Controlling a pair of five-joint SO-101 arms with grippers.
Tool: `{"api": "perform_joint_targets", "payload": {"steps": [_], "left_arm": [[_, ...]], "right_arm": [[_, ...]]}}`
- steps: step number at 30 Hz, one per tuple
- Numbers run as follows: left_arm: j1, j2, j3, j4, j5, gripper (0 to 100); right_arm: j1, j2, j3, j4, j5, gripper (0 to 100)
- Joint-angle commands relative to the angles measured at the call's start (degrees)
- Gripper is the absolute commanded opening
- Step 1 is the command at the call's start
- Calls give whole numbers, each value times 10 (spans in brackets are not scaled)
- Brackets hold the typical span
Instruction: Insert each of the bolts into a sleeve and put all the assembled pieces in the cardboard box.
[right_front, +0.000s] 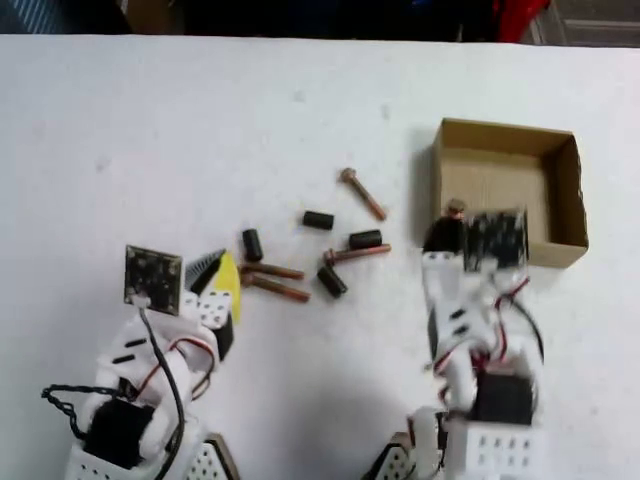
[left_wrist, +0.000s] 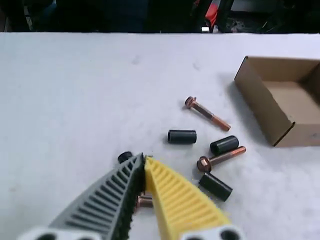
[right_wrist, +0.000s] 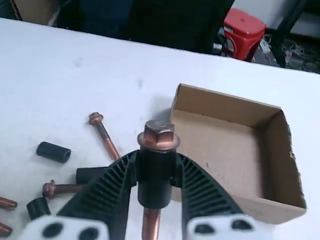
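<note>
Bolts (right_front: 362, 193) and sleeves (right_front: 318, 220) are scattered left of the cardboard box (right_front: 505, 131). Farthest from it, the left gripper (left_wrist: 144, 162) is seen closed, empty. At the box's left edge a sleeved bolt (right_wrist: 158, 140) is clamped by the right gripper (right_wrist: 156, 159).

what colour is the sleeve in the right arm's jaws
The sleeve is black, seen best in the right wrist view.
</note>
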Motion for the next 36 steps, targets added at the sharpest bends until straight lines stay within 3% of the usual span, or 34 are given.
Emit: {"api": "perform_joint_targets", "payload": {"steps": [1,8,25,36], "left_arm": [[-35,-4,-6,33,-34,22],[-104,-4,-5,76,-47,23],[-108,-6,38,40,-63,24],[-107,-6,42,33,-63,22]], "right_arm": [[36,149,-103,-19,32,17],[70,382,-222,-58,40,17],[81,873,-589,-56,36,17],[69,1047,-713,-56,39,21]]}}
